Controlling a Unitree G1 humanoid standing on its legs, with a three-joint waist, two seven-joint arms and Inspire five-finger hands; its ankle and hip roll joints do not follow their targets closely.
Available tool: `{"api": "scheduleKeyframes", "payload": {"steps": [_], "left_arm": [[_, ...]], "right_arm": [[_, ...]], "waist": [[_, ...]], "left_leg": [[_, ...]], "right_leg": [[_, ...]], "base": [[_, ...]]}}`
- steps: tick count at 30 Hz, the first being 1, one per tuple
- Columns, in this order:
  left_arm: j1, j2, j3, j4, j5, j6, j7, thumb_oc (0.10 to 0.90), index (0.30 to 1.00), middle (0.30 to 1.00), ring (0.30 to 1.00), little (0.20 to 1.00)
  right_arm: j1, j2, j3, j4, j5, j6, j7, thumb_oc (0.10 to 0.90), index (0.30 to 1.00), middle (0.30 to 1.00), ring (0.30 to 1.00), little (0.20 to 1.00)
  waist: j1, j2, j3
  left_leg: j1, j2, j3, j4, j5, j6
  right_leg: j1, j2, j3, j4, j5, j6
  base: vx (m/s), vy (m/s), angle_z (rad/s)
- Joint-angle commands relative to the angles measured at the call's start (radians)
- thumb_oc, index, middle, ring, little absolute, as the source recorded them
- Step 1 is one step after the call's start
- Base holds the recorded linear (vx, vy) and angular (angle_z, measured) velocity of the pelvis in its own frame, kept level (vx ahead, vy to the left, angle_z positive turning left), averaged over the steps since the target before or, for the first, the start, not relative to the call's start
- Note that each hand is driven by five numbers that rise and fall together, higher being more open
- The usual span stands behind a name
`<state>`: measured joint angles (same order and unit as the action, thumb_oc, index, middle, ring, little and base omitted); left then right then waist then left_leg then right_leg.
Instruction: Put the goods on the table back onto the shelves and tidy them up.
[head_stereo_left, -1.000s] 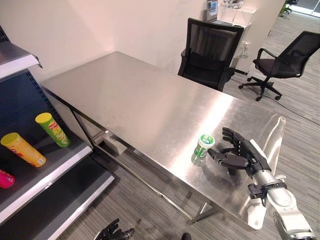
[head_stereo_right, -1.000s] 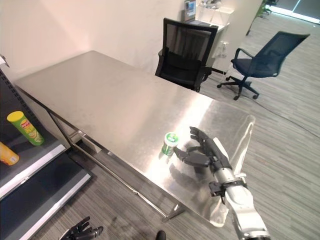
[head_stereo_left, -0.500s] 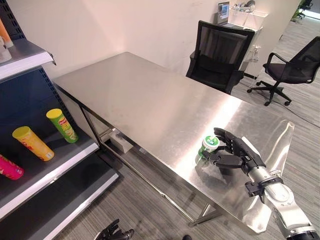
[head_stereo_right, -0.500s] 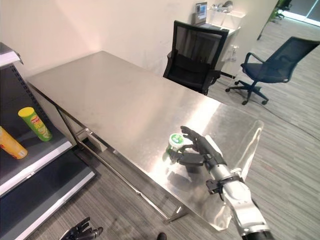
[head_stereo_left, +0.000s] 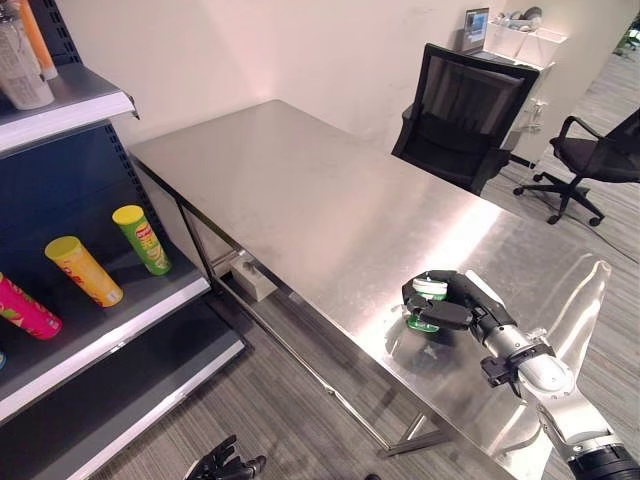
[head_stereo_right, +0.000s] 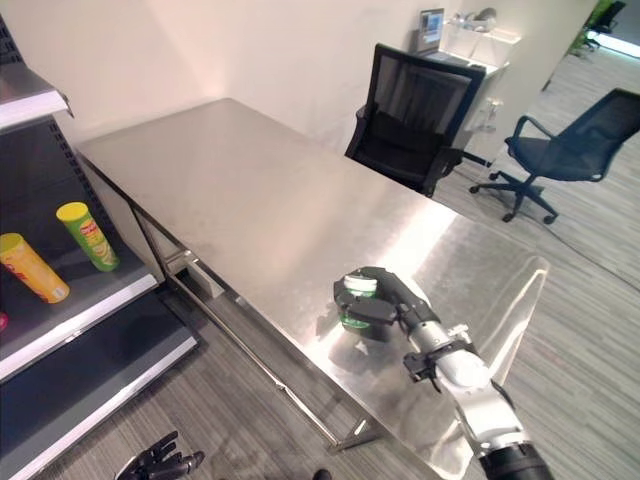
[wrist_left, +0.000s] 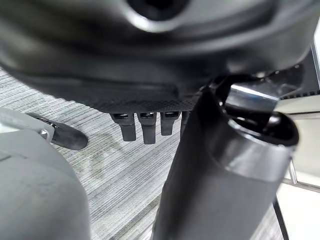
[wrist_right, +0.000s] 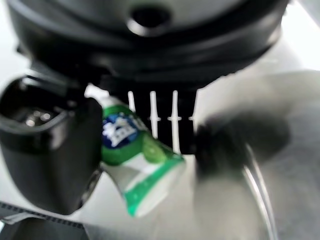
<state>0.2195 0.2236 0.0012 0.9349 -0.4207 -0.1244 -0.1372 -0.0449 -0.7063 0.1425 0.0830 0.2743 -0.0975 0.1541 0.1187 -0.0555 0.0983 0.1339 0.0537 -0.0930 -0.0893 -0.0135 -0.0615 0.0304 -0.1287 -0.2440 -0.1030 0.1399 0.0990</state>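
A small green-and-white bottle (head_stereo_left: 429, 291) stands near the front right of the steel table (head_stereo_left: 300, 200). My right hand (head_stereo_left: 472, 308) is shut on it, fingers curled round the far side and the thumb across the near side. In the right wrist view the bottle (wrist_right: 134, 165) sits between the thumb and the fingers (wrist_right: 162, 120). My left hand (head_stereo_left: 226, 465) hangs low over the carpet by the table's front edge, fingers relaxed and holding nothing.
A shelf unit (head_stereo_left: 120, 310) stands to the left with a yellow can (head_stereo_left: 83, 272), a green can (head_stereo_left: 142, 240) and a pink can (head_stereo_left: 25, 310) standing on it. Bottles (head_stereo_left: 20, 60) stand on its upper board. Two office chairs (head_stereo_left: 465, 115) (head_stereo_left: 600, 160) stand behind the table.
My right hand went from open beside the bottle to curled round it. The camera has swung, so more of the shelf shows.
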Motion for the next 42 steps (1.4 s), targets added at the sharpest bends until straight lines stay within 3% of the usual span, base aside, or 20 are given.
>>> {"api": "scheduleKeyframes", "payload": {"steps": [1, 12, 20, 23, 24, 25, 26, 27, 28, 29, 31, 32, 33, 36, 38, 39, 42], "left_arm": [[-0.075, 0.056, -0.034, -0.002, 0.024, -0.046, 0.008, 0.800, 0.900, 0.900, 0.900, 0.900], [-0.060, 0.065, -0.031, -0.060, -0.018, -0.052, 0.023, 0.800, 0.900, 0.900, 0.900, 0.900], [-0.039, 0.058, -0.070, -0.101, -0.069, -0.045, 0.019, 0.800, 0.900, 0.900, 0.900, 0.900], [-0.039, 0.056, -0.073, -0.102, -0.075, -0.044, 0.020, 0.800, 0.900, 0.900, 0.900, 0.900], [-0.062, 0.052, -0.077, -0.103, -0.078, -0.040, 0.025, 0.800, 0.900, 0.900, 0.900, 0.900], [-0.064, 0.057, -0.072, -0.115, -0.080, -0.037, 0.024, 0.800, 0.900, 0.900, 0.900, 0.900], [-0.063, 0.056, -0.071, -0.116, -0.080, -0.036, 0.024, 0.800, 0.900, 0.900, 0.900, 0.900], [-0.043, 0.057, -0.063, -0.130, -0.070, -0.039, 0.017, 0.800, 0.900, 0.900, 0.900, 0.900], [-0.043, 0.057, -0.063, -0.130, -0.070, -0.039, 0.017, 0.800, 0.900, 0.900, 0.900, 0.900], [-0.039, 0.057, -0.065, -0.125, -0.062, -0.041, 0.020, 0.800, 0.900, 0.900, 0.900, 0.900], [-0.034, 0.059, -0.066, -0.124, -0.059, -0.045, 0.021, 0.800, 0.900, 0.900, 0.900, 0.900], [-0.031, 0.058, -0.070, -0.121, -0.048, -0.048, 0.023, 0.800, 0.900, 0.900, 0.900, 0.900], [-0.032, 0.061, -0.079, -0.120, -0.038, -0.045, 0.019, 0.800, 0.900, 0.900, 0.900, 0.900], [-0.036, 0.066, -0.086, -0.120, -0.021, -0.045, 0.017, 0.800, 0.900, 0.900, 0.900, 0.900], [-0.062, 0.088, -0.096, -0.118, 0.007, -0.050, 0.022, 0.800, 0.900, 0.900, 0.900, 0.900], [-0.069, 0.099, -0.097, -0.125, 0.017, -0.055, 0.028, 0.800, 0.900, 0.900, 0.900, 0.900], [-0.069, 0.113, -0.086, -0.127, 0.037, -0.056, 0.029, 0.800, 0.900, 0.900, 0.900, 0.900]], "right_arm": [[-0.138, -0.067, -0.080, -0.091, 0.031, -0.088, -0.035, 0.400, 0.300, 0.300, 0.300, 0.300], [-0.355, -0.083, -0.130, -0.229, 0.061, -0.169, -0.143, 0.400, 0.300, 0.300, 0.300, 0.300], [-0.566, -0.111, -0.068, -0.243, 0.028, -0.208, -0.206, 0.400, 0.300, 0.300, 0.300, 0.300], [-0.586, -0.120, -0.062, -0.241, 0.026, -0.210, -0.211, 0.400, 0.300, 0.300, 0.300, 0.300], [-0.605, -0.172, -0.055, -0.233, 0.027, -0.215, -0.222, 0.400, 0.300, 0.300, 0.300, 0.300], [-0.612, -0.187, -0.046, -0.239, 0.020, -0.211, -0.229, 0.400, 0.300, 0.300, 0.300, 0.300], [-0.614, -0.187, -0.044, -0.238, 0.020, -0.211, -0.229, 0.400, 0.300, 0.300, 0.300, 0.300], [-0.623, -0.201, -0.050, -0.251, 0.021, -0.214, -0.230, 0.400, 0.300, 0.300, 0.300, 0.300], [-0.623, -0.201, -0.050, -0.251, 0.021, -0.214, -0.230, 0.400, 0.300, 0.300, 0.300, 0.300], [-0.624, -0.200, -0.048, -0.246, 0.027, -0.216, -0.234, 0.400, 0.300, 0.300, 0.300, 0.300], [-0.629, -0.203, -0.040, -0.242, 0.032, -0.209, -0.231, 0.400, 0.300, 0.300, 0.300, 0.300], [-0.642, -0.215, -0.045, -0.243, 0.041, -0.201, -0.224, 0.400, 0.300, 0.300, 0.300, 0.300], [-0.640, -0.229, -0.059, -0.244, 0.047, -0.201, -0.230, 0.400, 0.300, 0.300, 0.300, 0.300], [-0.629, -0.225, -0.076, -0.247, 0.037, -0.199, -0.239, 0.400, 0.300, 0.300, 0.300, 0.300], [-0.593, -0.210, -0.125, -0.260, 0.006, -0.194, -0.260, 0.400, 0.300, 0.300, 0.300, 0.300], [-0.564, -0.202, -0.153, -0.265, -0.018, -0.187, -0.278, 0.400, 0.300, 0.300, 0.300, 0.300], [-0.544, -0.189, -0.163, -0.259, -0.049, -0.169, -0.290, 0.400, 0.300, 0.300, 0.300, 0.300]], "waist": [[0.014, -0.025, -0.014], [0.045, -0.016, -0.027], [0.133, -0.010, 0.004], [0.141, -0.008, 0.013], [0.123, -0.014, 0.045], [0.116, -0.020, 0.049], [0.119, -0.020, 0.049], [0.113, -0.024, 0.049], [0.113, -0.024, 0.050], [0.089, -0.021, 0.044], [0.082, -0.008, 0.034], [0.063, 0.011, 0.013], [0.053, 0.018, -0.005], [0.051, 0.020, -0.018], [0.052, 0.003, -0.021], [0.053, -0.012, -0.020], [0.057, -0.020, -0.014]], "left_leg": [[-0.051, -0.009, 0.047, 0.002, -0.019, -0.001], [-0.052, 0.018, 0.025, 0.003, -0.001, -0.026], [-0.119, 0.069, -0.119, 0.022, 0.075, -0.098], [-0.135, 0.070, -0.139, 0.022, 0.091, -0.108], [-0.216, 0.112, -0.003, 0.045, 0.153, -0.135], [-0.229, 0.144, 0.102, 0.062, 0.164, -0.120], [-0.228, 0.144, 0.107, 0.062, 0.162, -0.119], [-0.214, 0.219, 0.190, 0.092, 0.167, -0.123], [-0.214, 0.219, 0.189, 0.092, 0.167, -0.123], [-0.156, 0.308, 0.192, 0.125, 0.158, -0.147], [-0.120, 0.333, 0.172, 0.152, 0.165, -0.164], [-0.081, 0.327, 0.141, 0.140, 0.134, -0.180], [-0.066, 0.307, 0.165, 0.116, 0.093, -0.173], [-0.059, 0.281, 0.181, 0.093, 0.043, -0.161], [-0.064, 0.205, 0.184, 0.071, -0.010, -0.124], [-0.071, 0.139, 0.179, 0.062, -0.040, -0.091], [-0.064, 0.072, 0.180, 0.051, -0.064, -0.048]], "right_leg": [[0.102, -0.076, -0.033, 0.016, -0.124, 0.089], [0.117, -0.048, -0.050, 0.016, -0.148, 0.070], [0.160, 0.029, -0.130, 0.016, -0.221, 0.010], [0.162, 0.035, -0.146, 0.016, -0.228, 0.006], [0.169, 0.029, -0.244, 0.016, -0.236, 0.005], [0.164, 0.023, -0.259, 0.016, -0.233, 0.005], [0.162, 0.022, -0.254, 0.016, -0.232, 0.005], [0.168, 0.006, -0.283, 0.018, -0.215, 0.009], [0.168, 0.006, -0.283, 0.018, -0.215, 0.009], [0.172, -0.030, -0.307, 0.027, -0.214, 0.022], [0.162, -0.053, -0.315, 0.029, -0.197, 0.033], [0.155, -0.077, -0.320, 0.031, -0.173, 0.052], [0.148, -0.110, -0.328, 0.029, -0.135, 0.076], [0.141, -0.142, -0.331, 0.032, -0.111, 0.092], [0.122, -0.222, -0.341, 0.049, -0.059, 0.133], [0.104, -0.282, -0.340, 0.063, -0.013, 0.155], [0.092, -0.339, -0.331, 0.109, 0.020, 0.160]], "base": [[0.00, -0.031, 0.02], [-0.02, -0.076, 0.06], [-0.07, -0.192, 0.38], [-0.12, -0.097, 0.76], [-0.26, -0.019, 0.54], [-0.26, -0.017, 1.29], [-0.15, 0.082, 2.09], [-0.08, 0.068, 1.77], [-0.09, 0.234, 0.93], [-0.03, 0.244, 0.03], [-0.02, 0.372, 0.49], [0.02, 0.573, 0.58], [0.05, 0.585, 0.55], [0.02, 0.330, 0.32], [-0.03, 0.620, 0.34], [-0.03, 0.556, 0.46], [0.00, 0.372, 0.33]]}}
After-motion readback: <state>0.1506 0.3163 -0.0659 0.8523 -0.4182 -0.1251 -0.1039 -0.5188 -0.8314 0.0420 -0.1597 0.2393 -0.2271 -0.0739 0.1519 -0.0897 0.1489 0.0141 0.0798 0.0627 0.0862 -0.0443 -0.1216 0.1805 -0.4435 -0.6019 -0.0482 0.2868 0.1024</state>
